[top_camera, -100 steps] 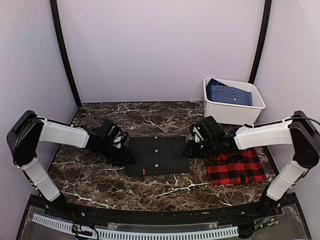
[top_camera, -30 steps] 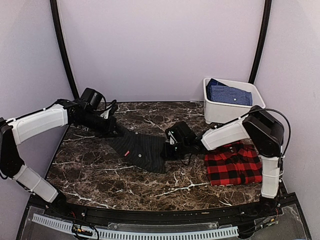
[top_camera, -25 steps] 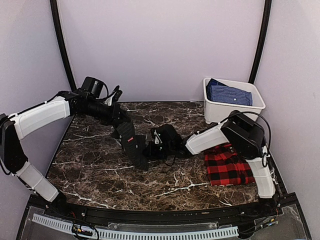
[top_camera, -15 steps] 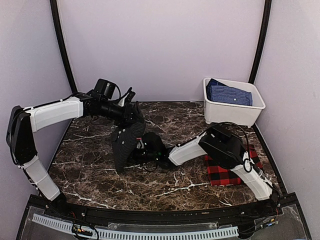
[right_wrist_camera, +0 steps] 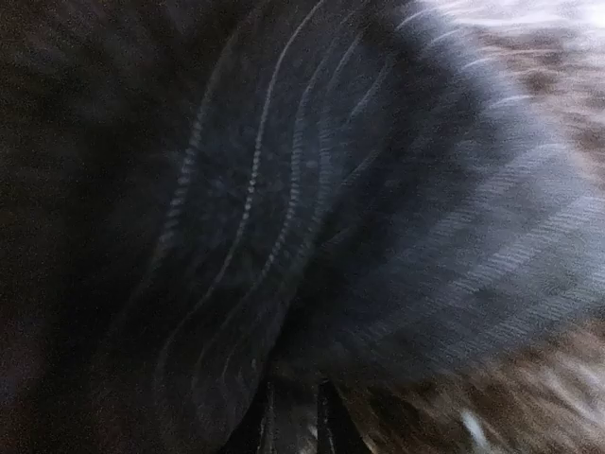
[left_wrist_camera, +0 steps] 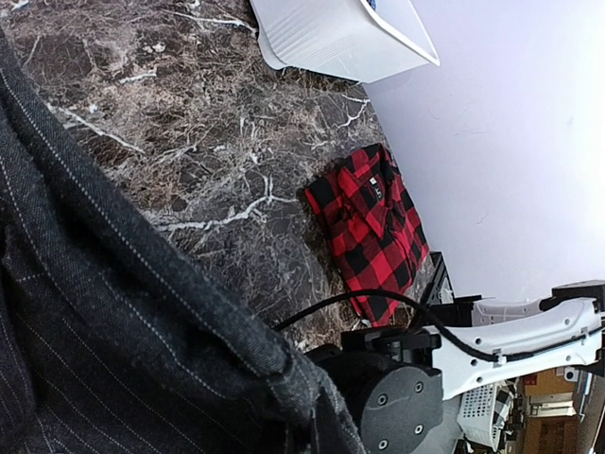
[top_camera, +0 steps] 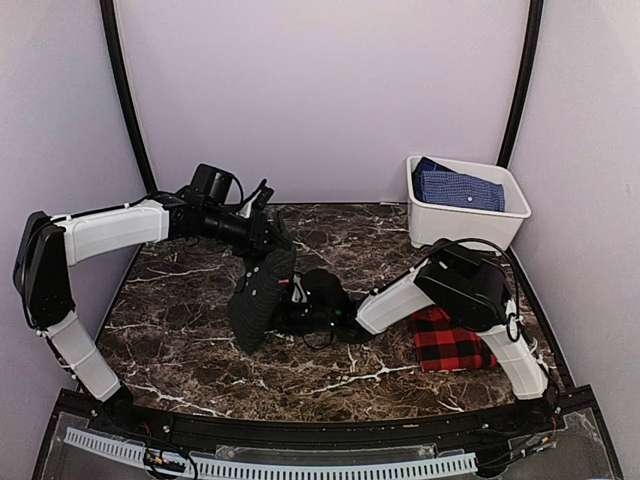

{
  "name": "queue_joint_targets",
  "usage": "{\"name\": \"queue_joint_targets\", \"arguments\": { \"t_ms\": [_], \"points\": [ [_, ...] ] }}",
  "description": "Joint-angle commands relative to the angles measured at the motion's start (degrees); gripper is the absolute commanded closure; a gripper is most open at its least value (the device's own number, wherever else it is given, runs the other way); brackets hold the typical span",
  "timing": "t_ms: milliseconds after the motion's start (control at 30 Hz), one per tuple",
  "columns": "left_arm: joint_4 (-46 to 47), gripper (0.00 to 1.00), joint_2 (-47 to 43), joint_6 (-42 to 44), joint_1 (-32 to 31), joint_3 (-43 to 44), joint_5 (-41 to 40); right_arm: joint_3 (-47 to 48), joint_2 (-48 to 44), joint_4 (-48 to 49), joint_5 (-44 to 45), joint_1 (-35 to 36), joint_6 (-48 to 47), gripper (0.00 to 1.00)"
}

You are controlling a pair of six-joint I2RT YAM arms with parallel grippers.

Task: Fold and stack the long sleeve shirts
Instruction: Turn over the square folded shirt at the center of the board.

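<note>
A few shirts here, and the pinstripe shirt (top_camera: 262, 295) is the one in hand. It's charcoal with thin pale stripes, hanging in a rumpled bundle over the tabletop (top_camera: 180, 320), left of middle, low end about touching it. My left pincer (top_camera: 265, 238) is clamped tight on its top edge. My right pincer (top_camera: 298, 303) is pressed into the cloth lower down. Can't tell if it's gripping, the wrist view's all blur. Looks like mid-carry, I guess. Next it needs laying back down on the tabletop, just left of middle.
</note>
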Motion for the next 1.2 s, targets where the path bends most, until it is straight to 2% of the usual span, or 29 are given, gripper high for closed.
{"name": "queue_joint_targets", "arguments": {
  "t_ms": [0, 233, 533, 667, 833, 867, 1000, 1133, 1167],
  "points": [
    [2.11, 1.00, -3.11, 0.35, -0.18, -1.44, 2.02, -5.11, -5.87, -2.30, 5.11, -0.91, -2.72, 0.85],
    [2.40, 1.00, -2.88, 0.53, -0.17, -1.84, 2.62, -12.86, -14.17, -5.26, 9.90, -1.69, -6.67, 0.81],
    [4.68, 1.00, -0.59, -0.28, -0.95, -2.69, 3.95, -22.68, -37.44, -19.73, 23.49, -2.76, -15.86, 0.69],
    [6.16, 1.00, 1.88, -1.12, -3.88, -1.86, 3.24, -27.34, -48.12, -26.87, 28.73, -4.02, -18.37, 0.62],
    [7.38, 0.99, 9.75, -3.47, -12.32, 0.65, -1.08, -32.33, -61.27, -34.80, 33.14, -7.15, -20.20, 0.55],
    [7.66, 0.88, 11.15, -4.21, -13.63, 1.99, -2.28, -33.02, -63.28, -36.43, 33.96, -7.79, -20.61, 0.53],
    [6.16, 0.69, 18.13, -5.46, -20.67, 8.53, -5.77, -35.16, -69.71, -42.51, 35.34, -10.44, -22.10, 0.47],
    [3.50, 0.44, 17.90, -5.92, -21.67, 13.20, -9.72, -34.80, -71.25, -46.59, 34.98, -11.66, -24.14, 0.39],
    [3.15, 0.41, 17.47, -6.03, -21.69, 13.67, -10.46, -34.49, -70.94, -47.16, 34.66, -11.67, -24.70, 0.37]
  ]
}}
